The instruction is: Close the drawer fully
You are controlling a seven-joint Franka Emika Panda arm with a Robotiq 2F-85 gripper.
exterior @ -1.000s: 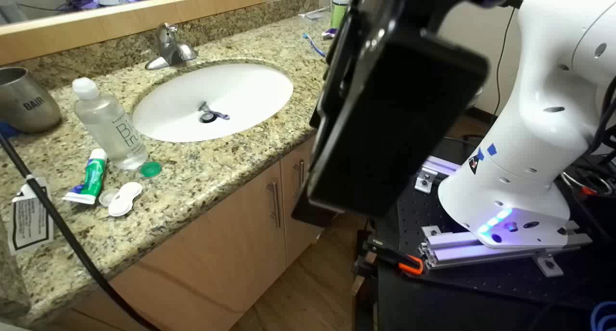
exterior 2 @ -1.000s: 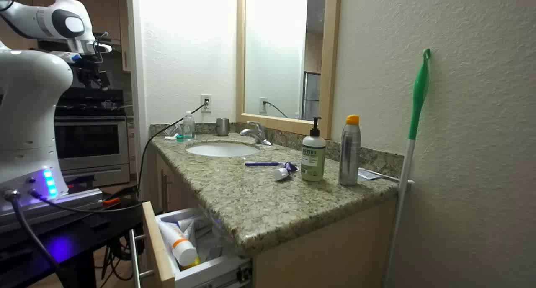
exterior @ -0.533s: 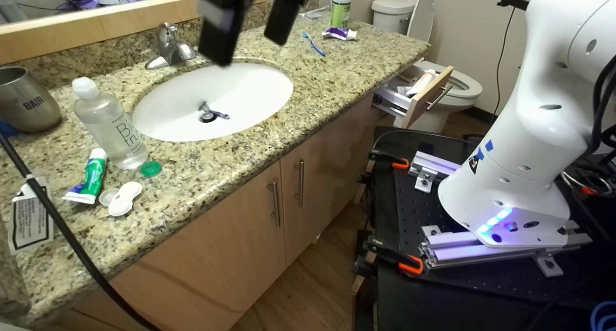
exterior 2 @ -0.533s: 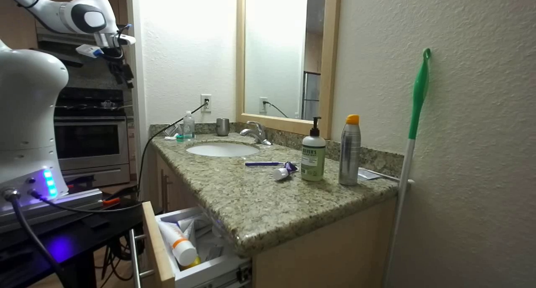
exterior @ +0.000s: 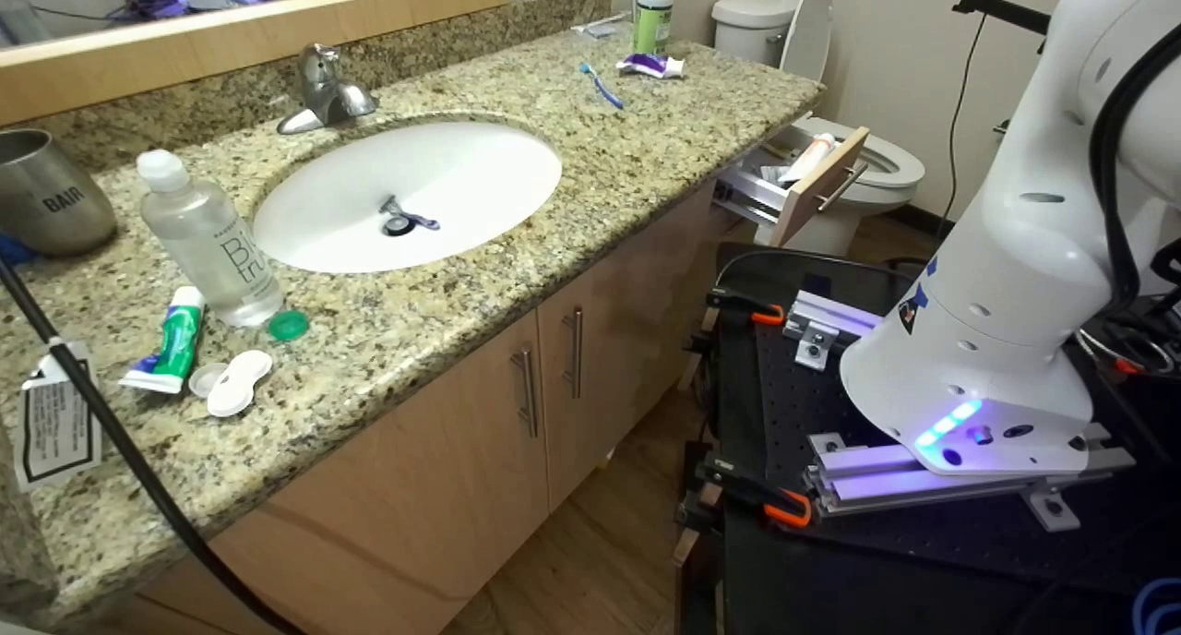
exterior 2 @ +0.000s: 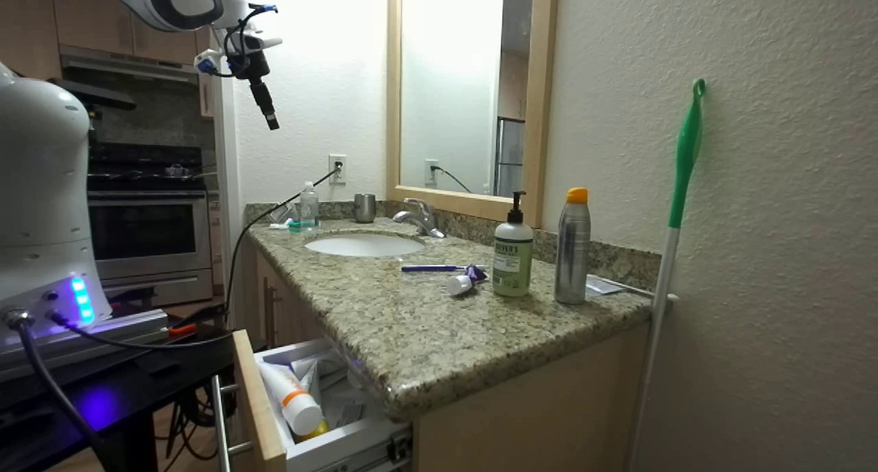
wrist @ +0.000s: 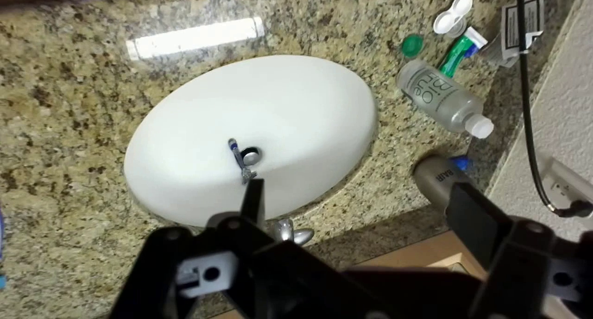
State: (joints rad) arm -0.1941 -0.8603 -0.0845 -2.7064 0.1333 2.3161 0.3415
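The drawer stands pulled out at the far end of the vanity in both exterior views, with its tan front (exterior: 821, 187) and bar handle facing the robot's table. White tubes (exterior 2: 291, 396) lie inside the drawer. My gripper (exterior 2: 271, 121) hangs in the air above the counter's far end, well away from the drawer. In the wrist view my gripper (wrist: 359, 203) has its fingers wide apart with nothing between them. The drawer is out of the wrist view.
The granite counter (exterior 2: 384, 307) carries a soap bottle (exterior 2: 513, 252), a spray can (exterior 2: 573, 249), a clear bottle (wrist: 440, 96) and a steel cup (wrist: 440, 180). The sink (wrist: 278, 105) holds a razor. A black cable (exterior: 138, 450) crosses the counter's end. Cabinet doors (exterior: 443, 497) sit below.
My gripper has swung rightward over the counter in an exterior view, and has left the picture in an exterior view where it blocked the drawer. The drawer has not moved.
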